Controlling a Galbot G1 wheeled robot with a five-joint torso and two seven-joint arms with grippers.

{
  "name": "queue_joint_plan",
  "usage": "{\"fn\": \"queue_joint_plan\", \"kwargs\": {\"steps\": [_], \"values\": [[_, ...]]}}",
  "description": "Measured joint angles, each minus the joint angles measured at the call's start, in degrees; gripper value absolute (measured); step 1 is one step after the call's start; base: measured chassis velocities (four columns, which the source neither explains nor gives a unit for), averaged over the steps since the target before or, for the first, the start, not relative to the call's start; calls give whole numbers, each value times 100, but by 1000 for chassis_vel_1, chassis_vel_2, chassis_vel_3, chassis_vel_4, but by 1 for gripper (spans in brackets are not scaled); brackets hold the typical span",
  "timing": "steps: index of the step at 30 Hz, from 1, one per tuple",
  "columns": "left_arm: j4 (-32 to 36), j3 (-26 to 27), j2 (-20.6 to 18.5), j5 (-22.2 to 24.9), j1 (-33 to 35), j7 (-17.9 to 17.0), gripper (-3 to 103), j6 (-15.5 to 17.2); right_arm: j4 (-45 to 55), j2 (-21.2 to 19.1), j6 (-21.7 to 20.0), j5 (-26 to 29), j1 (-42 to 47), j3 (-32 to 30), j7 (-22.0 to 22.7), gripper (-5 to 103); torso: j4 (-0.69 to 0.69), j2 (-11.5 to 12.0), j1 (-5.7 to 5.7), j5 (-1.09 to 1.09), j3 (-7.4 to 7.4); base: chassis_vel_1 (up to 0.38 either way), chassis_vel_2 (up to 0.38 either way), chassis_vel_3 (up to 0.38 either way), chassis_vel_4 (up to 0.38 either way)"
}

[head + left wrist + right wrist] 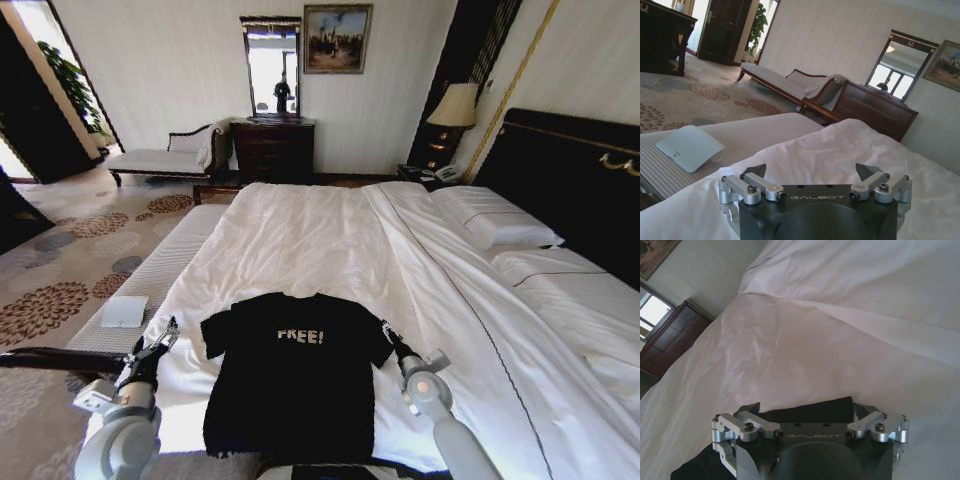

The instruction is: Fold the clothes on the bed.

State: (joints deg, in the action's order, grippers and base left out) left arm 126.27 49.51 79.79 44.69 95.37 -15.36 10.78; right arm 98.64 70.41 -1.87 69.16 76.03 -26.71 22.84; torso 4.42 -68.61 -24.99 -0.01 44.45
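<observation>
- The black T-shirt (pixel 293 385) lies flat at the foot of the bed (pixel 330 240), collar toward the dresser, long axis running away from you.
- Your right gripper (pixel 386 331), jaws spread and empty, hangs at its right sleeve.
- Your left gripper (pixel 168 332), equally wide and empty, sits just beside the left sleeve.

Daylight is cast across the white bed (pixel 330 240) from about 10 o'clock in the head view. The mirror (pixel 272 65) at 12 o'clock is blown out by glare. Straight lines are bowed toward the edges. The black T-shirt (pixel 290 385) is rendered almost without detail.
</observation>
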Motion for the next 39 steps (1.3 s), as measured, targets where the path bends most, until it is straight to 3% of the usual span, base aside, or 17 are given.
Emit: {"fn": "queue_joint_plan", "kwargs": {"steps": [5,12,15,18,23,25,29,31,37,39], "values": [[14,-37,-3,-32,-42,-40,100,12,-48,63,118,-358,104,-59,-54,100,0,0,0,0,0,0,0,0,0],[48,-33,90,-55,-11,-81,100,7,-211,137,158,-331,98,-69,-109,103,0,-1,0,0,0,0,0,0,0],[104,17,97,-39,-6,-152,100,7,-308,211,161,-177,0,-68,-111,91,0,0,0,0,0,0,0,0,0],[130,42,93,-26,8,-159,100,7,-308,231,161,-158,-11,-67,-111,86,0,0,0,1,0,0,0,0,0],[196,138,159,76,31,-303,100,-56,-282,317,163,-242,-48,-45,-116,58,0,0,0,1,0,0,0,0,0],[201,142,174,103,25,-336,100,-63,-282,326,168,-262,-52,-45,-115,58,0,0,0,1,0,0,0,0,0],[227,156,184,167,47,-384,100,-53,-301,350,211,-377,-63,-44,-101,36,0,0,0,1,0,0,0,0,0],[228,157,183,186,54,-388,100,-48,-306,352,219,-406,-65,-44,-101,36,0,0,0,1,0,0,0,0,0],[164,123,201,188,50,-392,100,-42,-348,357,286,-609,-64,-52,-104,9,0,0,0,0,0,0,0,0,0],[160,114,202,184,47,-392,100,-41,-348,360,307,-638,-51,-56,-105,9,0,0,0,1,0,0,0,0,0]]}}
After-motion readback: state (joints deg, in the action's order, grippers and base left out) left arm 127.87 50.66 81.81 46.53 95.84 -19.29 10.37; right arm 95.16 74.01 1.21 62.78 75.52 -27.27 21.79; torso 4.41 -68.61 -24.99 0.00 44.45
